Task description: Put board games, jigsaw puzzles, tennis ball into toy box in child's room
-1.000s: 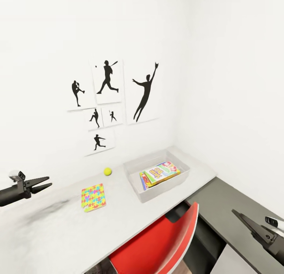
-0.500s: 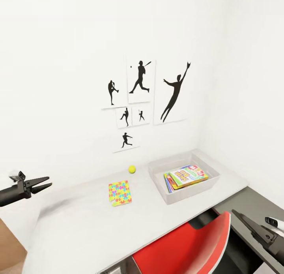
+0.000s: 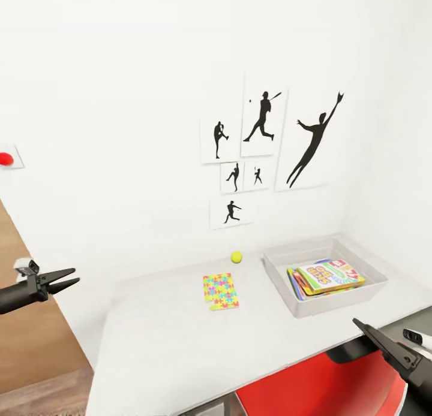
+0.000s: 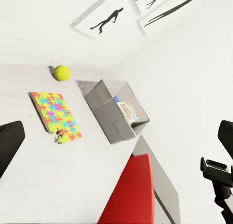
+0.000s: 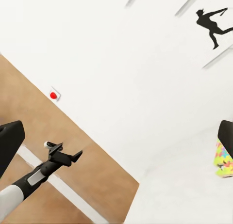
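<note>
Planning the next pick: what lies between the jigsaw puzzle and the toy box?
Head view: only bare pale grey tabletop separates the multicoloured jigsaw square from the light grey bin.

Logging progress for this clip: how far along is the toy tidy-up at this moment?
Partly done: board games already lie stacked in the toy box. Nothing is in hand; the left end effector is open and empty, away from the table. Still left on the table: a jigsaw puzzle and the tennis ball.

Counts around the toy box (image 3: pixel 282 271)

One jigsaw puzzle (image 3: pixel 220 291) and one tennis ball (image 3: pixel 236 257) lie beside it; six silhouette pictures (image 3: pixel 264 123) hang above it; one red chair (image 3: pixel 312 392).
</note>
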